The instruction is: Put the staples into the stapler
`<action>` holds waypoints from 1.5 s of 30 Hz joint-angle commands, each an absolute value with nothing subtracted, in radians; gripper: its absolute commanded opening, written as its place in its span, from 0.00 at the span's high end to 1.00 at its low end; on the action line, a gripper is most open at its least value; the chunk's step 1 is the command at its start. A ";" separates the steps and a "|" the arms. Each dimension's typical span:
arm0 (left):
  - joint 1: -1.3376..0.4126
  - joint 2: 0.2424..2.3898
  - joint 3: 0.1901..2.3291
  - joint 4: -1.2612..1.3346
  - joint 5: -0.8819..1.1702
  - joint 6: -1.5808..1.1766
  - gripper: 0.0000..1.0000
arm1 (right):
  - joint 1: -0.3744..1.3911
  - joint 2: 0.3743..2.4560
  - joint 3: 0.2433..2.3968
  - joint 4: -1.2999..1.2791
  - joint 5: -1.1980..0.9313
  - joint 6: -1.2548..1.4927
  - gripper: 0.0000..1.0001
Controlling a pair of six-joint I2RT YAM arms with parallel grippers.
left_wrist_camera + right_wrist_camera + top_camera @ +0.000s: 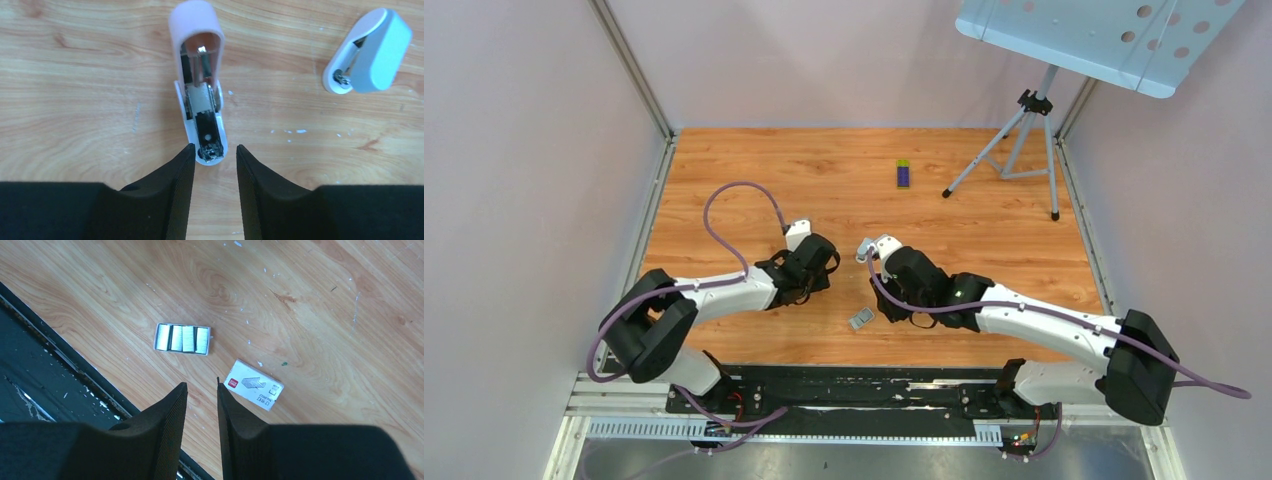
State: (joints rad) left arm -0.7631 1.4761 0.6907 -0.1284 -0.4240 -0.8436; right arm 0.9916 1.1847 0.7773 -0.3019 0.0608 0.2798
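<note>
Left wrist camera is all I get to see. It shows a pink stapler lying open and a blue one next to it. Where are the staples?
Observer: The staples lie on the table close to its near edge, just ahead of the right gripper.
Operator: Is that gripper holding them?
Observer: No. Its jaws stand a little apart with nothing between them, and the staples lie untouched beyond its fingertips.
</note>
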 commanded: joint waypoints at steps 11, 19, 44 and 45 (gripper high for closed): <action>-0.735 1.115 0.663 -0.184 -0.432 -0.800 0.32 | 0.983 1.285 0.784 -0.234 -0.029 0.365 0.68; -0.634 0.857 0.683 -0.391 -0.363 -0.604 0.00 | 0.995 1.365 0.822 -0.218 -0.014 0.343 0.68; -0.631 0.490 0.708 -0.593 -0.102 -0.312 0.00 | 1.027 1.603 0.945 -0.238 -0.010 0.279 0.65; -0.630 0.483 0.701 -0.585 -0.097 -0.312 0.00 | 1.029 1.608 0.946 -0.241 -0.008 0.278 0.65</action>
State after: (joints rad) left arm -0.6361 0.4946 0.6807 -0.5529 -0.1013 -0.3519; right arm 1.0103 1.5803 0.9222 -0.2100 -0.0177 0.2905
